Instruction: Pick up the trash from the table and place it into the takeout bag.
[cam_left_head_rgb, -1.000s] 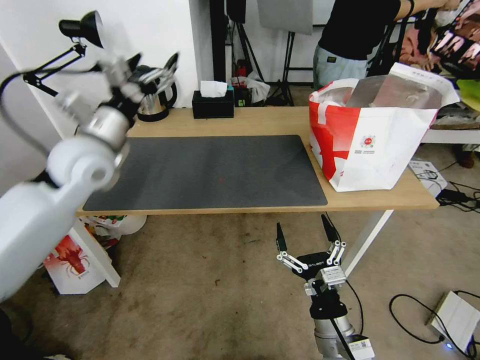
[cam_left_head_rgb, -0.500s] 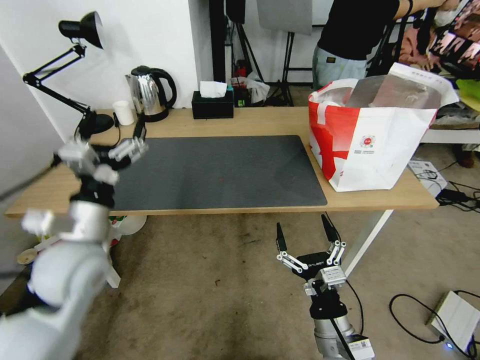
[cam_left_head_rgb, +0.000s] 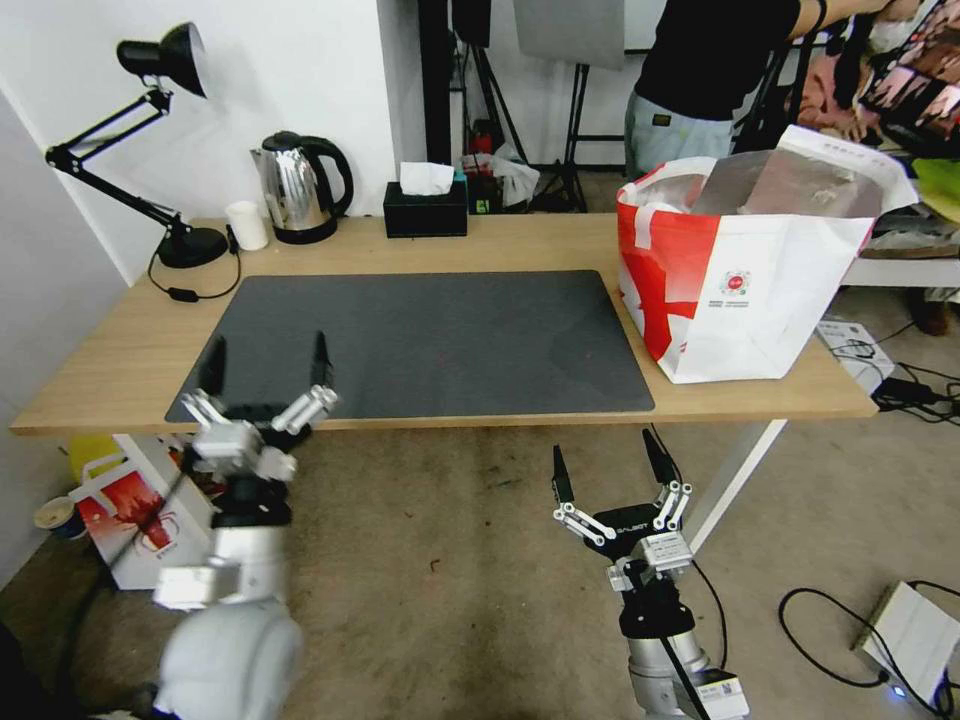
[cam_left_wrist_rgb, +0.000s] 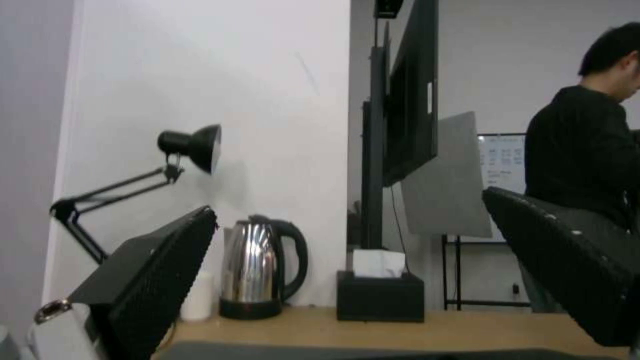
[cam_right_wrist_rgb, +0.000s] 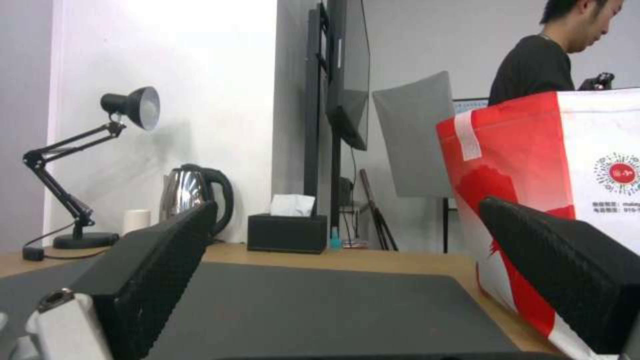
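Head view looks basically done: no trash on the tabletop (cam_left_head_rgb: 110, 370), takeout bag (cam_left_head_rgb: 745, 290) at its right end, left gripper (cam_left_head_rgb: 266, 362) and right gripper (cam_left_head_rgb: 607, 467) both empty, open, down front.

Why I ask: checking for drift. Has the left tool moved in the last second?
Yes. The left tool dropped from beside the shiny steel kettle to the light-wood table's near edge.

Table (cam_left_head_rgb: 100, 370) – light wood top, smooth, matt. Mat (cam_left_head_rgb: 430, 340) – dark grey, matt, faintly sheened. Takeout bag (cam_left_head_rgb: 760, 290) – glossy white and red, silver foil lining. Kettle (cam_left_head_rgb: 290, 195) – polished steel, black plastic handle. Lamp (cam_left_head_rgb: 165, 60) – matt black. Left gripper (cam_left_head_rgb: 265, 365) fingers (cam_left_wrist_rgb: 150, 280): black, finely textured pads.
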